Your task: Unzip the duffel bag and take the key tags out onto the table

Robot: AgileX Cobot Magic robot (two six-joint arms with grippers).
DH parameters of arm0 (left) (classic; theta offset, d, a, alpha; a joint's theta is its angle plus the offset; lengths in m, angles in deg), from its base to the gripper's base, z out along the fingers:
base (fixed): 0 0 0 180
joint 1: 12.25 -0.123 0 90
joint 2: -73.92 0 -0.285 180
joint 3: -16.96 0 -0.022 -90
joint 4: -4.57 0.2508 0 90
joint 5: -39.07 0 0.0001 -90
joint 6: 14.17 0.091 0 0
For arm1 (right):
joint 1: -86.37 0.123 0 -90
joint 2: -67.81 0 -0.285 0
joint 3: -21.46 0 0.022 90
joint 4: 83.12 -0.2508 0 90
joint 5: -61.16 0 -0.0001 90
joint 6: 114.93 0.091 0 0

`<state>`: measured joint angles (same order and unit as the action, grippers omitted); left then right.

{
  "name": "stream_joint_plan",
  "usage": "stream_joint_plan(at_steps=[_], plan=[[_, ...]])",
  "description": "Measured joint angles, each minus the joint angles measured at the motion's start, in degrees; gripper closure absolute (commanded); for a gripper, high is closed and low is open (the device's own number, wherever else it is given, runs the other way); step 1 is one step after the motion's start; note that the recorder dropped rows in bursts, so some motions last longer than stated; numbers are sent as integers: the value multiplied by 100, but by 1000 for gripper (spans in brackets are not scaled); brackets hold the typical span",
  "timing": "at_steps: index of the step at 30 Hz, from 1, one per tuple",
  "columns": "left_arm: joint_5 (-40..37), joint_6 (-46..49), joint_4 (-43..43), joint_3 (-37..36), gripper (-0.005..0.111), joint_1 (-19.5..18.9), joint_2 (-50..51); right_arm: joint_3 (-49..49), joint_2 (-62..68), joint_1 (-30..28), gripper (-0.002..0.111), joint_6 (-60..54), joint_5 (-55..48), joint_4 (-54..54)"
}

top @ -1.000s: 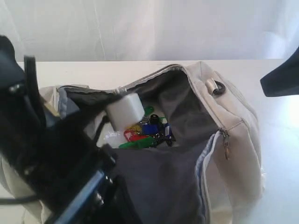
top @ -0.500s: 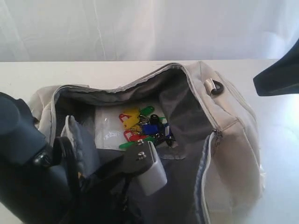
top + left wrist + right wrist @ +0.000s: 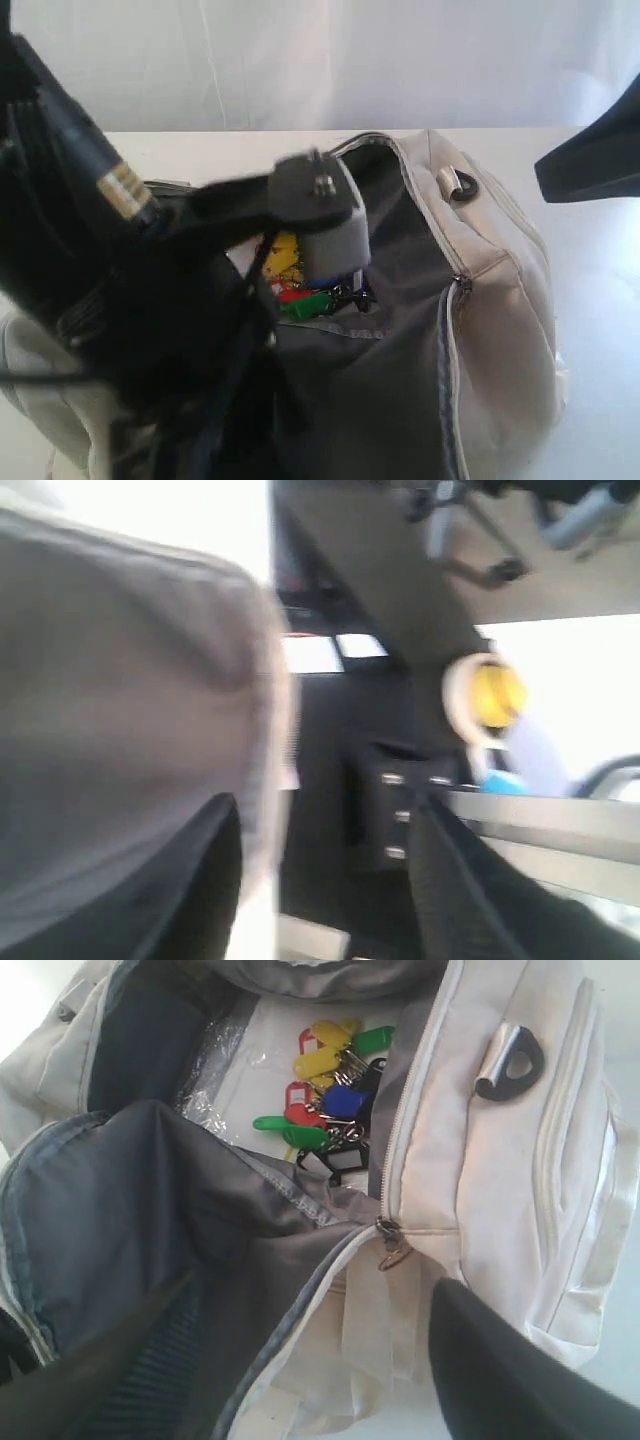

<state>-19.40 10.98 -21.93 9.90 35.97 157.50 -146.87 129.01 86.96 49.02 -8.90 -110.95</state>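
The cream duffel bag lies unzipped on the white table, its dark lining showing. The key tags sit inside on the bag's floor, and the right wrist view shows the bunch of key tags in yellow, red, green, blue and black. My left arm looms black over the bag's left half. The left gripper is open and empty in a blurred view, with grey fabric beside it. My right gripper is open above the bag's zipper pull, and appears as a dark shape at the far right.
A white curtain hangs behind the table. A metal strap ring sits on the bag's top right end. The side pocket faces the right gripper. Bare table lies right of the bag.
The left arm has swung up from low in front of the bag and now covers the bag's left half. The right gripper has edged slightly left. The key tags have not moved.
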Motion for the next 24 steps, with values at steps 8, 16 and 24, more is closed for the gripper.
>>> stream_joint_plan(at_steps=[8, 16, 24], plan=[[1166, -2468, 3523, -203, 107, -11, 285, 120, 89, 0, 57, -159, 0, -395], [544, -2787, 3205, -1474, 107, -18, 86, 643, 100, 0, 62, -315, 0, -644], [2008, -3194, 2384, -3206, 107, -18, -343, 1002, 100, 0, 62, -486, 0, -792]])
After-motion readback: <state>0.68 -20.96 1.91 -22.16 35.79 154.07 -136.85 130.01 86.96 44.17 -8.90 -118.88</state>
